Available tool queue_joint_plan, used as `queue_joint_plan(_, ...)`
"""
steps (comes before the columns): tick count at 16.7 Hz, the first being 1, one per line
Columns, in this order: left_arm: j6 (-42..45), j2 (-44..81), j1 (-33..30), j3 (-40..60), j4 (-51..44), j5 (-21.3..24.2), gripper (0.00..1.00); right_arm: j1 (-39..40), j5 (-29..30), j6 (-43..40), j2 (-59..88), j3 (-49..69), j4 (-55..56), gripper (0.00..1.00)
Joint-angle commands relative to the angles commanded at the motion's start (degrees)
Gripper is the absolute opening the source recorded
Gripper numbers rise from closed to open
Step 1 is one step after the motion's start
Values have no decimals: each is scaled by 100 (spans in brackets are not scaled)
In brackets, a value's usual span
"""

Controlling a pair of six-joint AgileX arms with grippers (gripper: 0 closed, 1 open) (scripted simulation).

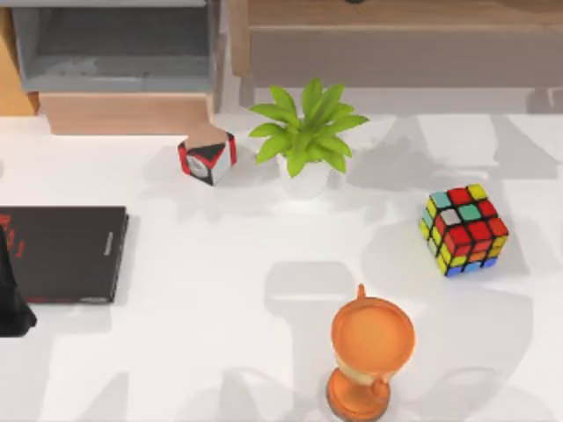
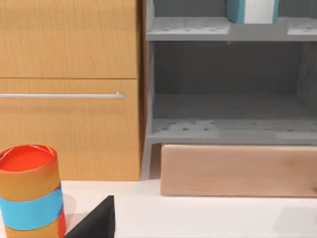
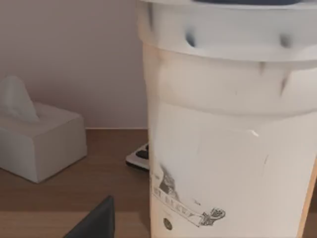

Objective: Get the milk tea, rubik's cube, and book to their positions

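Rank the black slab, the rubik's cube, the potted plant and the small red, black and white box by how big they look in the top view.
1. black slab, largest
2. potted plant
3. rubik's cube
4. red, black and white box, smallest

The plant's leaf spread only narrowly outsizes the cube, and its height brings it nearer the camera, so that pair is unsure.

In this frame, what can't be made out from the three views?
- Book: left wrist view, cut off by the top edge on the shelf.
- White cup: right wrist view, its print too small to read, rim cut off.
- Left tool and right tool: one dark finger each at the bottom edge; open or shut unclear.
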Motion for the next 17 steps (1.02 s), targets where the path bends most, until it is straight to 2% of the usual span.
queue_joint_plan(7, 0, 0, 0, 0, 0, 0, 100, 142, 158, -6, 1080, 1610, -504, 100)
queue_joint_plan(12, 0, 0, 0, 0, 0, 0, 100, 159, 177, -7, 1191, 1763, -560, 100)
queue_joint_plan(17, 0, 0, 0, 0, 0, 0, 100, 159, 177, -7, 1191, 1763, -560, 62)
